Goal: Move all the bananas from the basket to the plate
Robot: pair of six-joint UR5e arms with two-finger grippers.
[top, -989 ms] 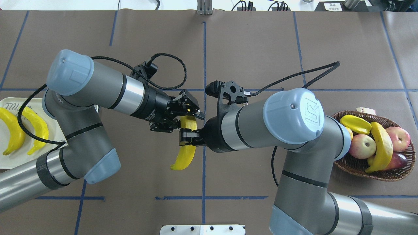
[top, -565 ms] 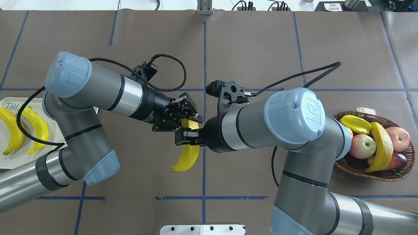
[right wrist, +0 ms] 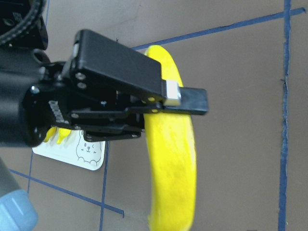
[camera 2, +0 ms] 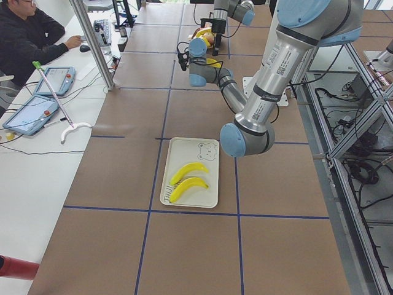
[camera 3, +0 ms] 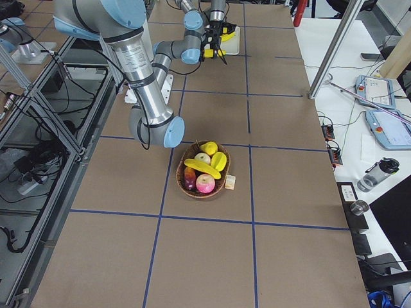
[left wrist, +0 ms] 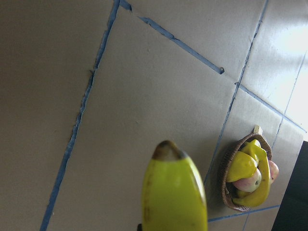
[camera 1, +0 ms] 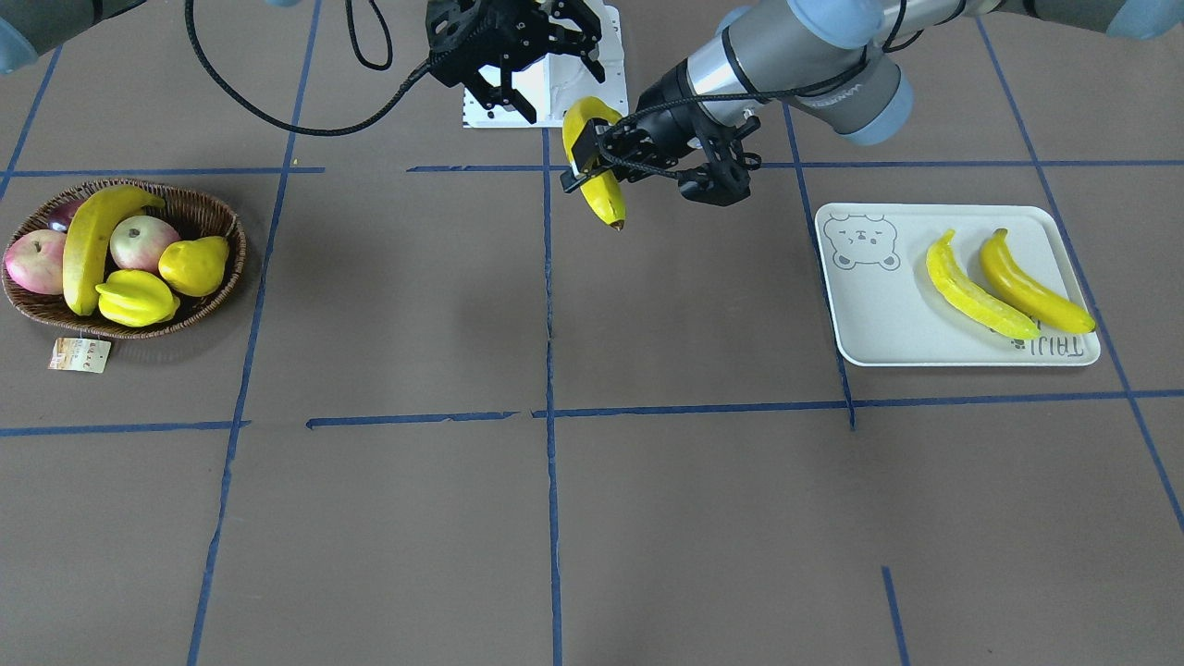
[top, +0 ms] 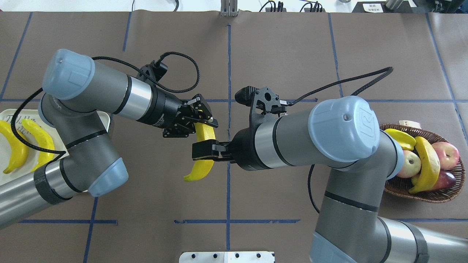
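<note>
Now the brown tabletop (top: 278, 54) carries the pale plate (camera 1: 888, 324) at the right of the front-facing view, and two bananas (camera 1: 976, 291) lie side by side on it. The wicker basket (camera 1: 222, 222) sits at the far left, and one banana (camera 1: 88, 240) lies in it across the other fruit (camera 1: 137, 242). At upper middle, the left fingers (camera 1: 592, 148) are pinching the held banana (camera 1: 606, 194) above the tabletop, tip down. The right fingers (top: 197, 151) are spread, close to it and not closed on it.

Both arms angled inward, left gripper (top: 203, 127) clamped, right gripper (top: 197, 151) spread just beside it.
</note>
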